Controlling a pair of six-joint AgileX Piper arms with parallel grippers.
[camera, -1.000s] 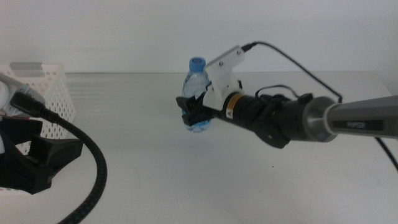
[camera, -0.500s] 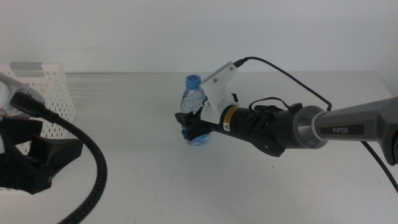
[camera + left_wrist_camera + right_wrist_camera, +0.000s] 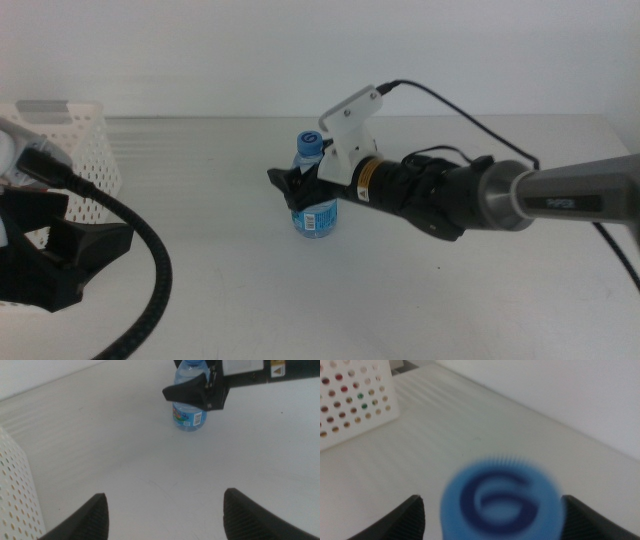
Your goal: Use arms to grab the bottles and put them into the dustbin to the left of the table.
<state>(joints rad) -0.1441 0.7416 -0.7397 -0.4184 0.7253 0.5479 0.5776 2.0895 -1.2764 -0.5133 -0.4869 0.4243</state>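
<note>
Right gripper is straddling the upright water bottle on the worktop, jaws spread, not gripping. Left gripper is waiting near the dustbin, jaws spread

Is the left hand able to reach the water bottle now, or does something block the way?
Probably not freely. The right hand has its open jaws on both sides of the water bottle, while the left hand waits open beside the dustbin.
</note>
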